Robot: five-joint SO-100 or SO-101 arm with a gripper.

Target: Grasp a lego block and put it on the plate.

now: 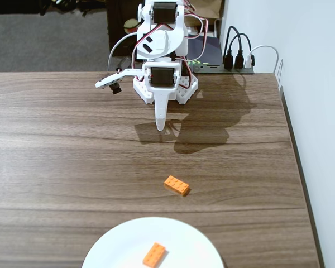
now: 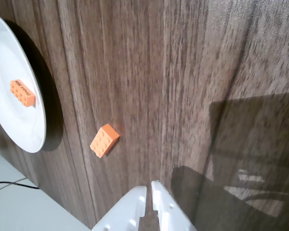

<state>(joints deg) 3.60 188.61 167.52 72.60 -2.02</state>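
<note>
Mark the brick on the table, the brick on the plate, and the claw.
Brick on the table (image 1: 176, 185), fixed view: its studded top.
Brick on the plate (image 1: 154, 254), fixed view: its top face.
Claw (image 2: 149, 188), wrist view: between its closed fingertips.

Lego block (image 1: 176, 185): orange 2x4 brick, studs up, flat on wood, lying askew well ahead of the claw tips (image 1: 161, 126).

Second orange brick (image 1: 154, 254): flat on plate.

Plate (image 1: 114, 248): white, round, glossy, farthest from claw, partly cropped at frame edge.
</note>
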